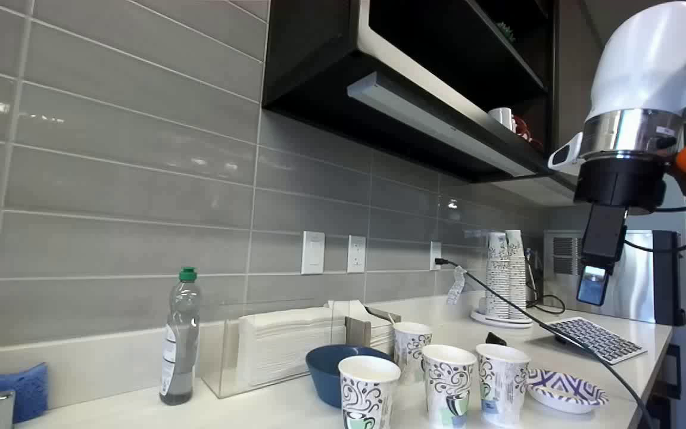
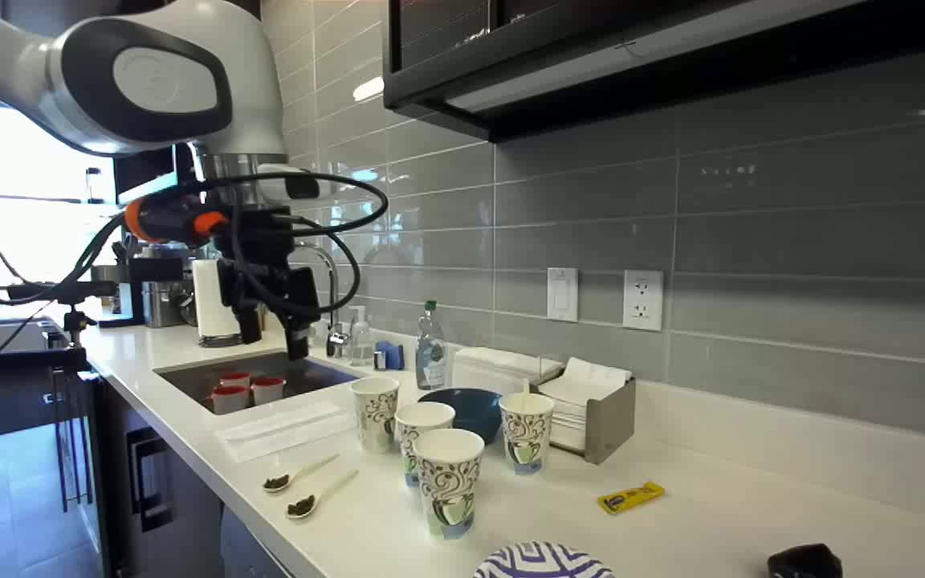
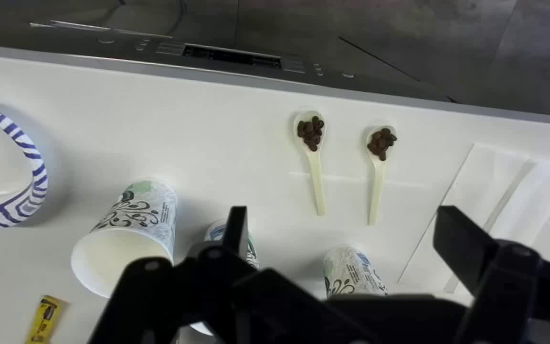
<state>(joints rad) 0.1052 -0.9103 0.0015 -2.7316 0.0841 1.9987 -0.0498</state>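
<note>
Plastic spoons (image 3: pixel 317 181), two, each loaded with coffee beans (image 3: pixel 311 133), lie on the counter (image 3: pixel 217 148) at 12 o'clock of the gripper (image 3: pixel 343 220) in the wrist view. Jaws wide apart, hanging well above the counter. Paper cup (image 3: pixel 351 272) at 6 o'clock, purple-patterned paper bowl (image 3: pixel 36 186) out at 9, folded white paper (image 3: pixel 485 177) at 3.

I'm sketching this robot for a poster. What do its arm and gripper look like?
The arm is white and rounded, with a black-rimmed oval joint cover and a silver metal band. The gripper is black, with blocky fingers. Black cables loop alongside, near orange parts.
</note>
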